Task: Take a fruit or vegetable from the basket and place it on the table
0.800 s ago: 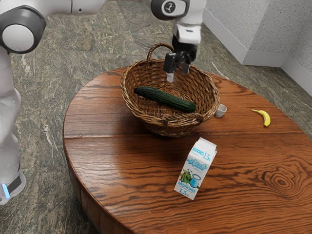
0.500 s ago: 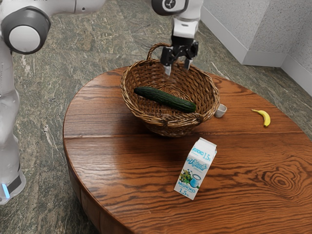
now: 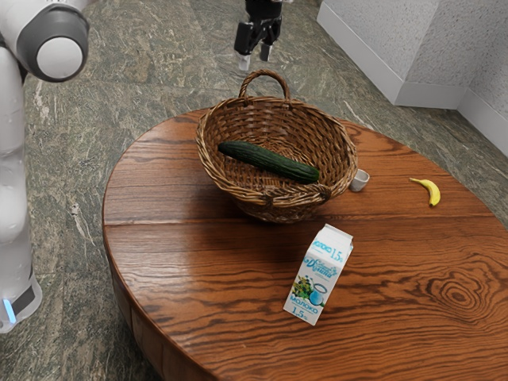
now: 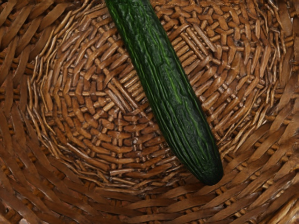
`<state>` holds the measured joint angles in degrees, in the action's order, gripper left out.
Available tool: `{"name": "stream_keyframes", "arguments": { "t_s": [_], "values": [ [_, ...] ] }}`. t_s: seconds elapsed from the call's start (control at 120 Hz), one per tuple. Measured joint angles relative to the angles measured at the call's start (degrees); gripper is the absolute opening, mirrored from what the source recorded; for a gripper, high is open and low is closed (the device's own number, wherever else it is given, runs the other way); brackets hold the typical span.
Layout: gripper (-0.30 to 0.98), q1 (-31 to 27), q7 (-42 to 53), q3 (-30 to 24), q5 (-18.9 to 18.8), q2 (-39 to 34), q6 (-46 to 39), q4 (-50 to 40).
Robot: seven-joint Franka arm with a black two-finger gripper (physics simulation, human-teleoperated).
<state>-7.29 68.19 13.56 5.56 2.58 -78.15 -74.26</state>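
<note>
My gripper [image 3: 255, 57] hangs above the basket [image 3: 274, 208], fingers apart, while the cucumber [image 3: 268, 162] lies inside, slanting from the exterior view's far left to its near right, and the banana [image 3: 433, 193] rests on the table [image 3: 397, 254], farther right.

Dark green cucumber [image 4: 168, 93], ridged (rather glossy, too), lying across the woven floor of a brown wicker basket [image 4: 70, 172]

A streaky grey-green stone floor [image 3: 159, 59] met pale, speckled walls [image 3: 432, 40] along a smooth light-grey baseboard [image 3: 436, 96]. On it stood a round, reddish-brown wooden table [image 3: 214, 274], its grain catching a soft sheen.
</note>
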Motion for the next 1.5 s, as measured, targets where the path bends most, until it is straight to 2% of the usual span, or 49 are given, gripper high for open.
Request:
{"name": "stream_keyframes", "arguments": {
  "t_s": [0.075, 0.258, 0.342, 0.483, 0.583, 0.633, 0.792, 1.133, 1.275, 1.5],
  "values": [
    [0.68, 2.0, -4.1, -0.3, 0.0, -0.1, 1.0, 0.0],
    [0.68, 11.6, -15.7, -0.3, 0.2, 0.4, 2.1, -0.1],
    [0.68, 13.6, -20.8, -0.5, 0.5, 0.7, 2.4, -0.4],
    [0.68, 12.8, -28.9, -0.5, -0.8, 2.6, 1.8, -0.5],
    [0.68, 12.9, -32.0, -0.1, -0.2, 4.3, 0.6, -0.4],
    [0.68, 12.9, -33.2, 0.1, -1.6, 4.4, -0.2, -0.1],
    [0.69, 9.9, -37.8, 0.1, -0.1, 4.5, -2.1, -0.2],
    [0.69, 10.1, -46.0, -0.2, -0.4, 4.9, -6.6, -0.6],
    [0.68, 13.8, -48.0, -0.2, -0.6, 4.6, -9.6, -7.7],
    [0.69, 12.7, -49.5, 0.2, -1.7, 3.5, -15.6, -17.1]
  ]
}}
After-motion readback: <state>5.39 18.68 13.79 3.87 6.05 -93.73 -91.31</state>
